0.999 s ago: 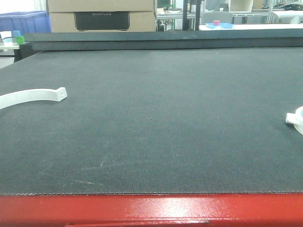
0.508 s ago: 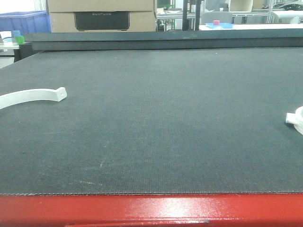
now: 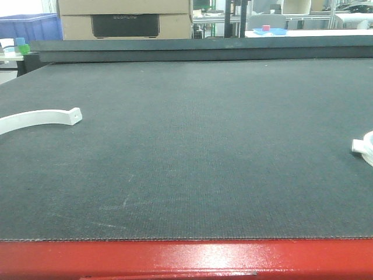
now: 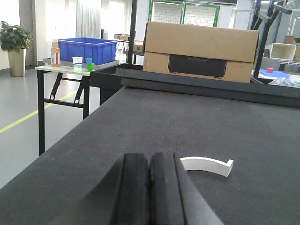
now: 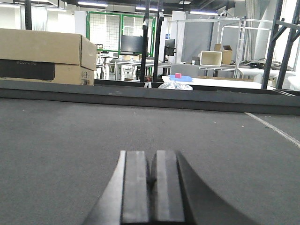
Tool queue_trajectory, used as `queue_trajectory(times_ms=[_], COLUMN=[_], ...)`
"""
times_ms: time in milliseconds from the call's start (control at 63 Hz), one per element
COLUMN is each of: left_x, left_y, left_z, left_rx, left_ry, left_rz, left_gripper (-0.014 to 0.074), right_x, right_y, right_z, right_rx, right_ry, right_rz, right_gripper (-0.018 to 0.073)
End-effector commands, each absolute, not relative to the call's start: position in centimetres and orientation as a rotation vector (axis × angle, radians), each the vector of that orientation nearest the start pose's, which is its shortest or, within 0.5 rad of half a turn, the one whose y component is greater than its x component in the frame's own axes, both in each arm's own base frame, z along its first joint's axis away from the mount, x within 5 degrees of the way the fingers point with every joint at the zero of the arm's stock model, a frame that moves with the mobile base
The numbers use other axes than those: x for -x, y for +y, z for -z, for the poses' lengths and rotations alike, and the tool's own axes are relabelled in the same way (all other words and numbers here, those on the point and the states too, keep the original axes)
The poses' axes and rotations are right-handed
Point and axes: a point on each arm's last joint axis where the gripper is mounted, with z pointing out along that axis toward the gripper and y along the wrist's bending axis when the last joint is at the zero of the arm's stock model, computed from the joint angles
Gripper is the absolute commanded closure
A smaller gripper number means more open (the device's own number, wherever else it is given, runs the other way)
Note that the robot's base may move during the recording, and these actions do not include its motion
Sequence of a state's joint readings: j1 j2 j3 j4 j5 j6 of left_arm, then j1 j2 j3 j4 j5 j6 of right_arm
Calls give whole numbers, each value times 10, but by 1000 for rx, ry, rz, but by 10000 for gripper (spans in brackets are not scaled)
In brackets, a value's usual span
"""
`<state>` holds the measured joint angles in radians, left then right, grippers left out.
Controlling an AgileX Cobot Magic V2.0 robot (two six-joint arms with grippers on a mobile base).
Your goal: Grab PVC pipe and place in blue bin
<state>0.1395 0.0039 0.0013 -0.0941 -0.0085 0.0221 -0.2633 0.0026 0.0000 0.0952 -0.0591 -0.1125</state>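
Left gripper and right gripper are both closed empty, guessing because the PVC pipe lies ungrabbed on the bench.

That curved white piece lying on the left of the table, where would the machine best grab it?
Probably mid-arc, from straight above: the curved white piece lies flat as a thin band, and looks narrow enough there to pinch across its width. The left hand, nearest it, is shut and would need to open first.
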Motion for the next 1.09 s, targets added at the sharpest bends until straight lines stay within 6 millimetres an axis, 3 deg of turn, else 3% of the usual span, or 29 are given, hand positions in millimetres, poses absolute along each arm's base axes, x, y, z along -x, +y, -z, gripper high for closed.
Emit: queue_trajectory(times_ms=[0, 190, 349, 539, 714, 872, 1079], left_x=[-55, -55, -54, -45, -39, -57, -104], left_y=[8, 8, 7, 6, 4, 7, 12], left_z=[-215, -217, -223, -259, -305, -340, -358], left_rx=[180, 232, 262, 157, 122, 106, 129], left_ry=[1455, 1427, 1443, 1363, 1375, 1424, 1645], left_rz=[-19, 34, 83, -26, -56, -87, -60], left_gripper=[707, 707, 707, 707, 707, 707, 707], right_x=[-53, -52, -47, -42, -51, -71, -109], right_y=[-15, -16, -14, -10, -9, -12, -18], right_z=[-222, -226, -249, -277, -297, -324, -354], right_rx=[-171, -198, -200, -194, -239, -242, -246], right_ry=[1375, 1332, 1300, 1347, 1524, 1675, 1927], right_rz=[251, 228, 213, 191, 88, 60, 11], right_gripper=[722, 722, 722, 722, 722, 722, 722])
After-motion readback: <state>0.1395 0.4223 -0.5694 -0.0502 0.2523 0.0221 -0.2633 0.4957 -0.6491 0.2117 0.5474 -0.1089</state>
